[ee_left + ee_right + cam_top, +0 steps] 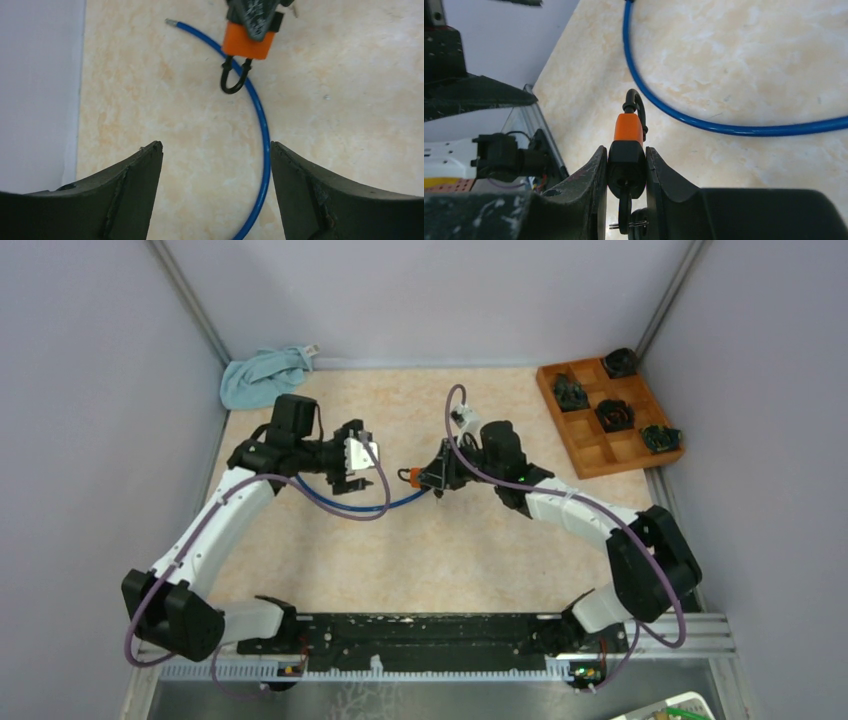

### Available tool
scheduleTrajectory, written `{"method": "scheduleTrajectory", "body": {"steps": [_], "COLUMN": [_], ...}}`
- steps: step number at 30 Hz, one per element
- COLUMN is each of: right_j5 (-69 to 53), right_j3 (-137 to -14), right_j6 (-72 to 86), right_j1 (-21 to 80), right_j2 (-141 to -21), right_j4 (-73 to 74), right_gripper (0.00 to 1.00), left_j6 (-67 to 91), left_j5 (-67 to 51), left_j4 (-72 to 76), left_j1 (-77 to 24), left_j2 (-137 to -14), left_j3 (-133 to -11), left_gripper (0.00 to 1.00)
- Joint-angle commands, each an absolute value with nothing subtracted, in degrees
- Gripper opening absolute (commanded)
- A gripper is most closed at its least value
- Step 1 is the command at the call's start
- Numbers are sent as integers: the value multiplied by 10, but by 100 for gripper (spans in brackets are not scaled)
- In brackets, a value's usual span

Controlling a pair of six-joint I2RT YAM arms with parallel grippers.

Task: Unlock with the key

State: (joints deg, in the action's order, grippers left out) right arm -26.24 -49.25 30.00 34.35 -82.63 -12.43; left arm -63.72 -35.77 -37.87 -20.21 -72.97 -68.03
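Right wrist view: we have our right gripper (625, 151) clamped on the orange padlock (628, 131) over mid-worktop (480, 550), with the key (624, 212) in its keyway. We judge the shackle (636, 102) still shut, so turning remains. Our left gripper (216, 150) hangs apart above the blue cable (704, 125). A cloth (262, 375) and a wooden tray (590, 455) sit in the far corners, obstructing nothing.

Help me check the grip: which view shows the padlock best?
Right wrist: the padlock sits central and close, clamped in the right hand, shackle visible. Left wrist shows it at the top edge, partly hidden by that hand. Top external: an orange speck.
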Motion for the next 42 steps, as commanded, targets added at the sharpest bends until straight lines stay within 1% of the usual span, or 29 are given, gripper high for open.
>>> {"method": "scheduleTrajectory", "body": {"steps": [1,3,6,10,13,15,19,22,27,31,33,35,36,39,42], "right_j5": [-362,-373,-385,-395,-401,-401,-410,-401,-398,-442,-448,-437,-436,-452,-445], "right_j3": [-562,-577,-598,-612,-627,-630,-635,-630,-597,-595,-599,-605,-604,-595,-592], "right_j6": [287,278,266,259,254,254,263,299,452,599,606,567,551,550,537], "right_j1": [353,361,376,390,394,395,396,396,393,389,389,389,389,389,382], "right_j2": [-829,-834,-842,-851,-863,-867,-873,-874,-891,-934,-941,-935,-933,-937,-942], "right_j4": [-185,-175,-161,-156,-143,-143,-150,-169,-291,-395,-384,-329,-306,-302,-268], "right_gripper": [0,0,0,0,0,0,0,0,0,0,0,0,0,0,0], "left_j6": [-669,-693,-707,-691,-691,-693,-722,-744,-739,-735,-719,-703,-696,-705,-717], "left_j5": [-487,-513,-523,-507,-497,-487,-469,-448,-424,-371,-355,-347,-344,-336,-324], "left_j4": [-480,-512,-527,-488,-471,-467,-468,-452,-348,-219,-178,-167,-165,-166,-177], "left_j1": [-203,-205,-209,-211,-213,-214,-216,-218,-225,-235,-235,-235,-234,-234,-234], "left_j2": [-720,-730,-743,-749,-749,-749,-741,-729,-674,-629,-623,-625,-625,-625,-628], "left_j3": [-676,-681,-683,-678,-678,-675,-658,-635,-565,-508,-504,-515,-520,-516,-513], "left_gripper": [81,79,72,68,62,61,61,60,61,62,61,61,61,62,64]}}
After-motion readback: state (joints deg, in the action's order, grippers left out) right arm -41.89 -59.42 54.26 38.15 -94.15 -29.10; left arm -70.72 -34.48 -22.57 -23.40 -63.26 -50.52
